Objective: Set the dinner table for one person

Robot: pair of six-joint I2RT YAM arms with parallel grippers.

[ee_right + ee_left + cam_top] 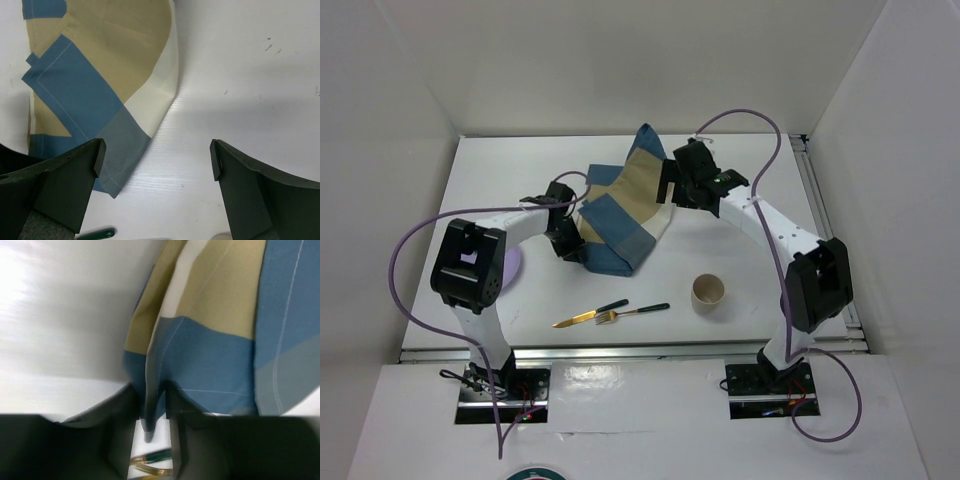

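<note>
The blue-and-tan cloth placemat [620, 215] lies crumpled and partly folded on the white dinner table [760, 180]. My left gripper [572, 243] is shut on a fold at the placemat's left edge; in the left wrist view the cloth [210, 355] hangs pinched between the fingers of that gripper [152, 405]. My right gripper [672, 190] is open and empty over the placemat's right edge. In the right wrist view this gripper [156, 157] spans bare table [240, 90], with the placemat [90, 85] at the left.
A gold knife [588, 315] and a fork [635, 312] with dark green handles lie near the front. A tan cup [709, 292] stands at the front right. A lilac plate [510, 268] sits partly under the left arm. White walls enclose the table.
</note>
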